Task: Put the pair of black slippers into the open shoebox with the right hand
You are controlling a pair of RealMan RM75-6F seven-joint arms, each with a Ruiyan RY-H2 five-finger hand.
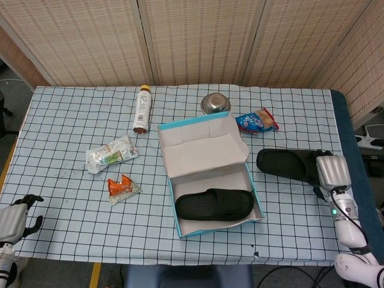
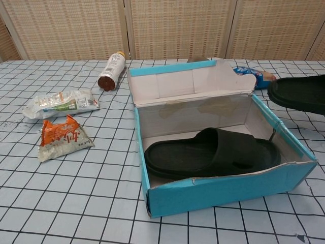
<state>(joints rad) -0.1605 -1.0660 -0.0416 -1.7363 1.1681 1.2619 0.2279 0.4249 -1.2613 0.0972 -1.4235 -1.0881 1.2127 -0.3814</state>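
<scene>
The open shoebox (image 1: 170, 183) (image 2: 218, 191) has teal walls and stands mid-table with its lid folded back. One black slipper (image 1: 215, 204) (image 2: 213, 153) lies flat inside it. The second black slipper (image 1: 288, 164) (image 2: 299, 93) hangs above the table, right of the box. My right hand (image 1: 332, 171) grips its right end. In the chest view only the slipper shows, with the hand outside the picture. My left hand (image 1: 14, 218) rests at the table's front left corner, fingers curled, holding nothing.
A yellow-capped bottle (image 1: 141, 108) lies behind and left of the box, a metal bowl (image 1: 215, 102) and a blue snack bag (image 1: 256, 120) at the back right. A white packet (image 1: 111, 153) and an orange packet (image 1: 122, 188) lie to the left.
</scene>
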